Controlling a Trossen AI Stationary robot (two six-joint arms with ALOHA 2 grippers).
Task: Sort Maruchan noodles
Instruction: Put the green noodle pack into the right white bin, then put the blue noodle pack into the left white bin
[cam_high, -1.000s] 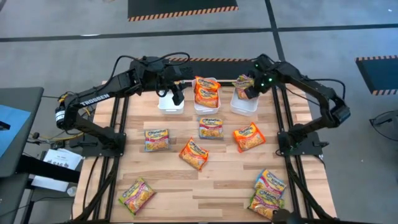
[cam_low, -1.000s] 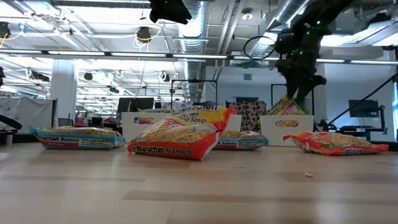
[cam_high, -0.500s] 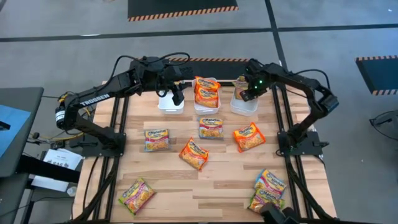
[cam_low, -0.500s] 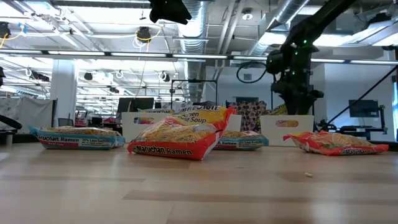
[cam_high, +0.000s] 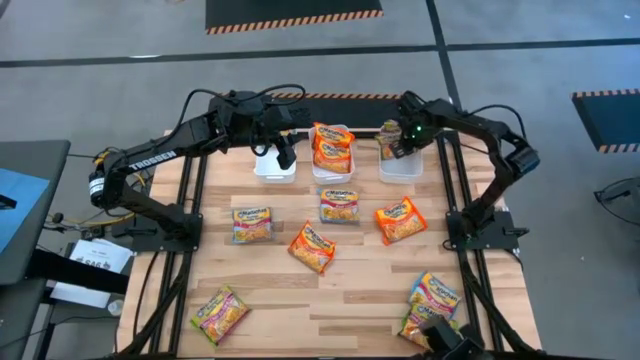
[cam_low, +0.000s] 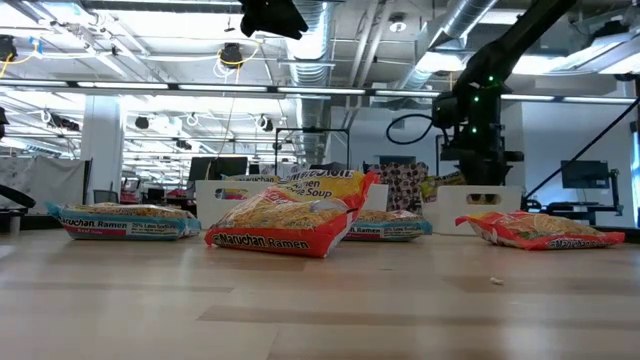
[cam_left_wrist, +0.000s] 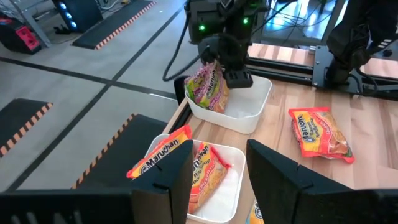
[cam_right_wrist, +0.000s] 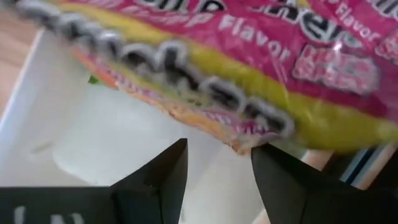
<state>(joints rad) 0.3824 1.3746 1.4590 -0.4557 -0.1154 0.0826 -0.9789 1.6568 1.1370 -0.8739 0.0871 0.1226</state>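
Right gripper (cam_high: 398, 146) sits over the right bin (cam_high: 400, 168), green-pink packet (cam_high: 388, 140) just under its fingers, tilted on the far rim. Low view: gripper down in the bin. Left wrist view: left gripper parted, empty. Right wrist view: jaws apart, packet released. Risk: leaning packet could tip out over the rim.

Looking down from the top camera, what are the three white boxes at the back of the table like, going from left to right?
Left white bin, under the left end effector → middle white bin with orange noodle packets → right white bin, where the right end effector is at a green-pink noodle packet.
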